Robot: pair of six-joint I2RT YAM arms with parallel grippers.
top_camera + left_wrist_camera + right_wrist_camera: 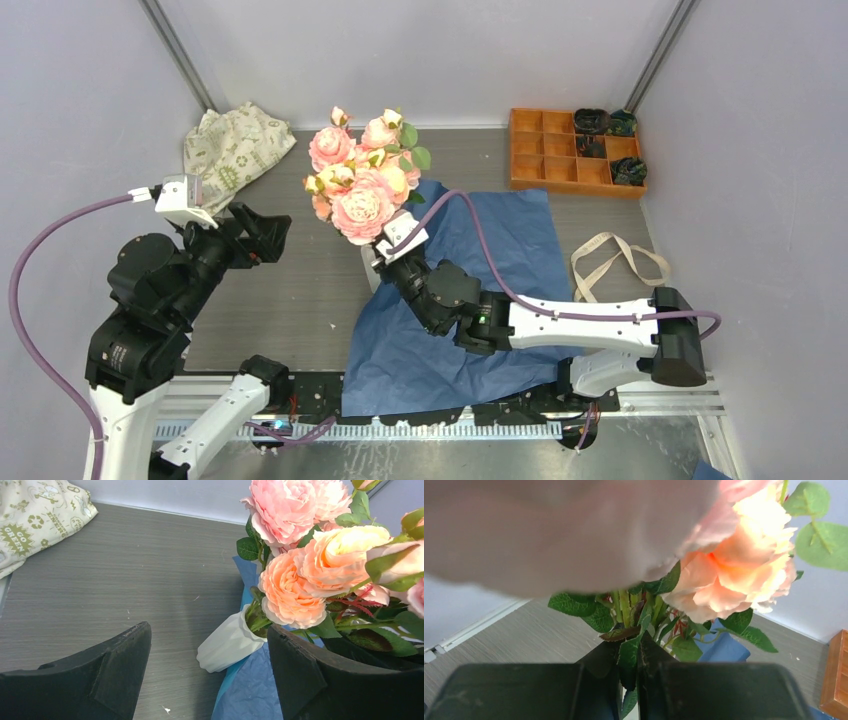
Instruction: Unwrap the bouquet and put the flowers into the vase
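Right gripper (638, 652) is clamping the flowers (360, 180) by their stems, which are sitting in the vase (227, 645) at the edge of the blue paper (500, 230); left gripper (268, 235) is hovering nearby, jaws wide apart, empty.

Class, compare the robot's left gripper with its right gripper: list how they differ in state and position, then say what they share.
The left gripper is open and empty; the right gripper is shut on the stems of the flowers. The left gripper hangs over the table, left of the vase; the right gripper sits close above the vase. Both have black fingers.
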